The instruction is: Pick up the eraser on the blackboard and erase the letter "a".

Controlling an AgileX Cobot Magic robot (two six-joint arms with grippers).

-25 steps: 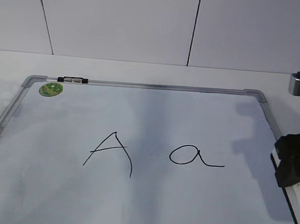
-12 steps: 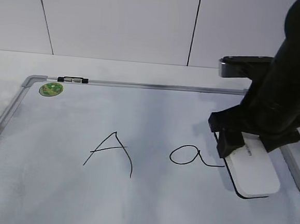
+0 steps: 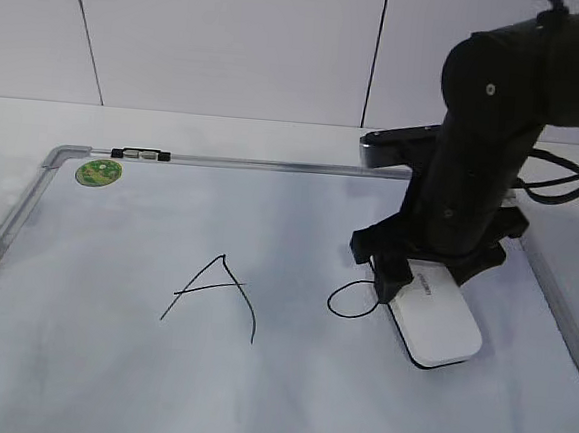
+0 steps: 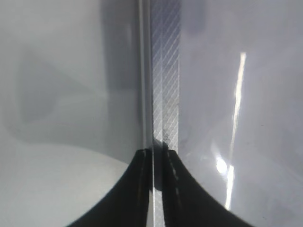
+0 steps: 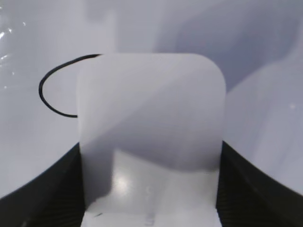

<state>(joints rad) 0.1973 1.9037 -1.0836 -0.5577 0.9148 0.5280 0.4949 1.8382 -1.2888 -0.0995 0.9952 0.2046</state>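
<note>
Clamping one eraser [image 3: 436,318], right tool [image 3: 417,277] covers part of letter "a" [image 3: 351,302]; left tool [image 4: 154,189] together.

Exterior view looks down at a slant across the blackboard [image 3: 255,394] from its near edge. Left wrist view sits close above the board's frame. Right wrist view, close, shares the eraser [image 5: 150,127] with the exterior.

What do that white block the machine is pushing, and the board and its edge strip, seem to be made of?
The eraser looks like smooth moulded plastic: rounded corners, a soft sheen, with a dark layer underneath, perhaps felt. The blackboard is really a white board with a glossy coated surface that throws bright glare streaks in the left wrist view. Its frame looks like silvery metal with fine diagonal ribbing, probably aluminium.
</note>
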